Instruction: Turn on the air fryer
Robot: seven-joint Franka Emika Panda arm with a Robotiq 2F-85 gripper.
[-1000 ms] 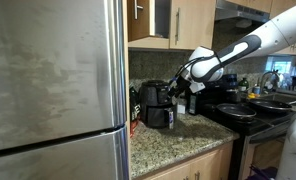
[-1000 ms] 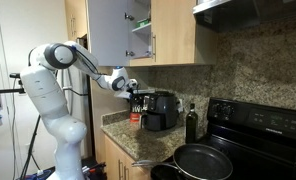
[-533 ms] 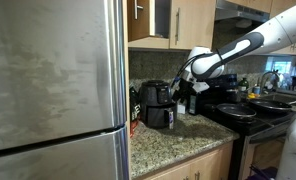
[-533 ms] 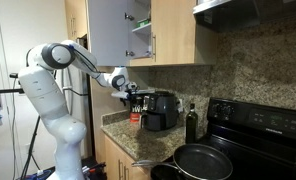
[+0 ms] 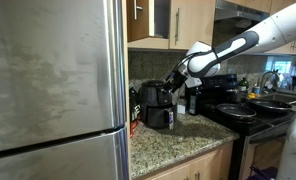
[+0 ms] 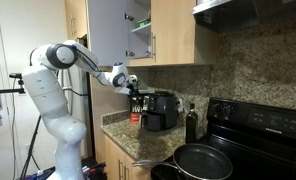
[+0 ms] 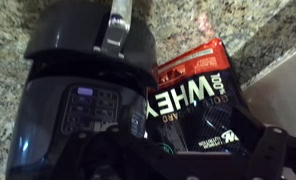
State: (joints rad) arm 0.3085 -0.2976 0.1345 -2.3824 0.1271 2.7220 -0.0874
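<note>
The air fryer [image 5: 155, 104] is a squat black appliance on the granite counter, seen in both exterior views [image 6: 160, 110]. In the wrist view I look down on its glossy top [image 7: 63, 70], its drawer handle [image 7: 118, 22] and a control panel [image 7: 94, 106] with a small lit display. My gripper [image 5: 175, 79] hovers in front of the fryer, about level with its top, apart from it [image 6: 132, 84]. In the wrist view its dark fingers stand apart at the bottom corners, so the gripper [image 7: 178, 165] is open and empty.
A red and black whey bag [image 7: 200, 100] stands right beside the fryer. A dark bottle [image 6: 193, 122] stands further along the counter. A black stove with pans [image 6: 203, 160] is past it. A steel fridge [image 5: 53, 90] and cabinets [image 6: 168, 35] bound the space.
My gripper has risen slightly in front of the air fryer. Nothing else has moved.
</note>
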